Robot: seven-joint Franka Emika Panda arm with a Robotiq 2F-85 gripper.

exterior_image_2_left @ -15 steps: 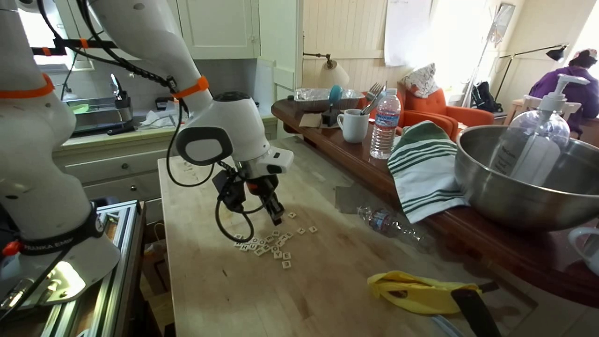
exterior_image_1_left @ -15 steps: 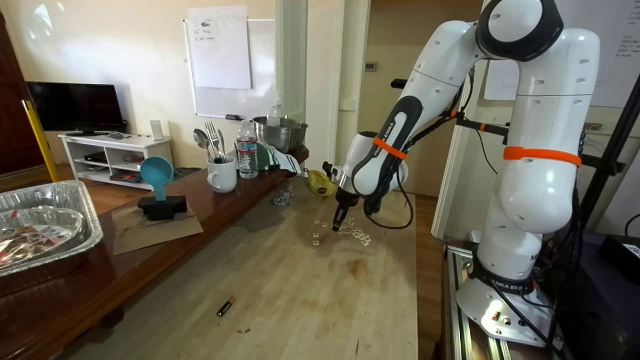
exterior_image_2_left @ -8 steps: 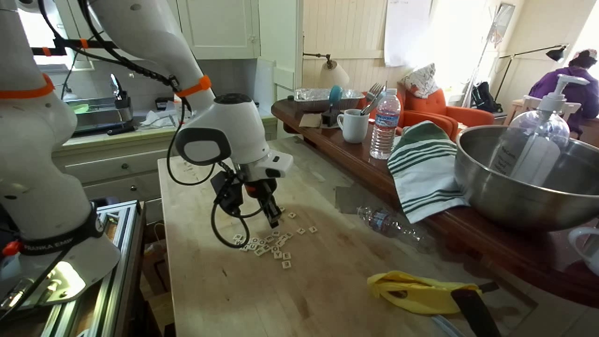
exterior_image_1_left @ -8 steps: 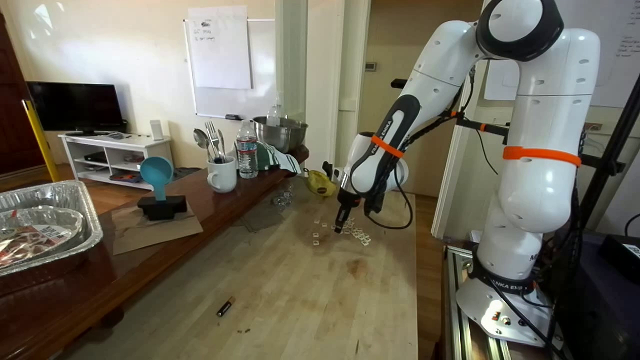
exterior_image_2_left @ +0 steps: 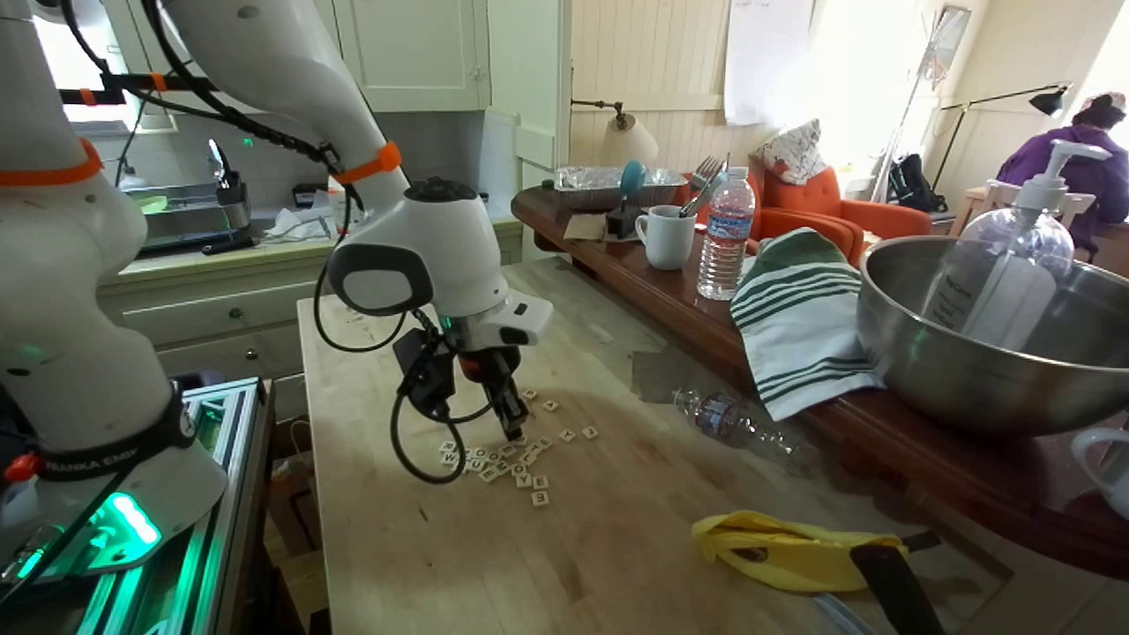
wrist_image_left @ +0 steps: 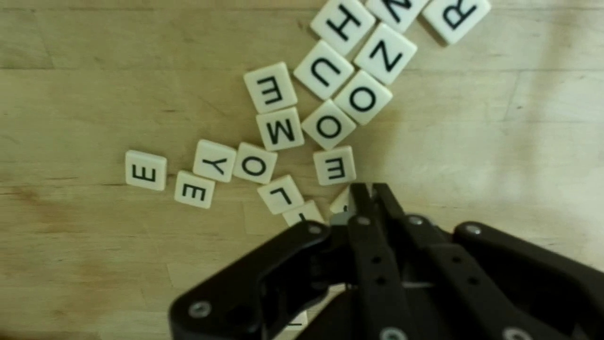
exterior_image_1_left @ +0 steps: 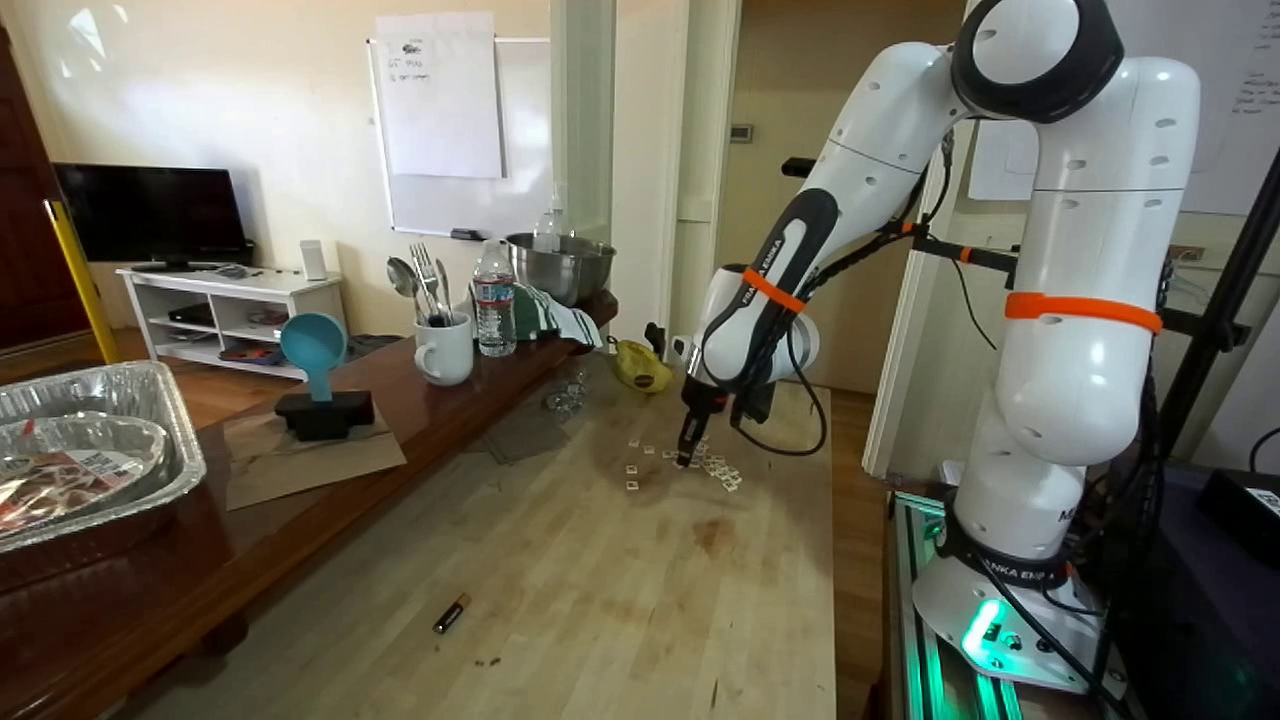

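Note:
My gripper (wrist_image_left: 370, 189) points down over a group of cream letter tiles on the light wood table, and it also shows in both exterior views (exterior_image_1_left: 684, 462) (exterior_image_2_left: 514, 436). Its black fingertips are almost together, with only a thin gap and no tile seen between them. In the wrist view the E tile (wrist_image_left: 334, 165) lies just beyond the fingertips. A tile (wrist_image_left: 340, 202) beside the left finger is partly hidden by it. The L tile (wrist_image_left: 281, 194) and O tile (wrist_image_left: 254, 163) lie further left. Whether the fingertips touch a tile cannot be told.
A raised dark wood counter (exterior_image_1_left: 395, 462) runs alongside, bearing a white mug (exterior_image_1_left: 444, 352), a water bottle (exterior_image_1_left: 495, 305) and a steel bowl (exterior_image_2_left: 979, 357). A clear bottle (exterior_image_2_left: 732, 422) lies on the table, near a yellow bag (exterior_image_2_left: 785, 551). A battery (exterior_image_1_left: 451, 613) lies further off.
My gripper has moved a little down and across, closer to the tile cluster, uncovering a tile behind it. The base light has turned from white to green. The tiles have not visibly moved.

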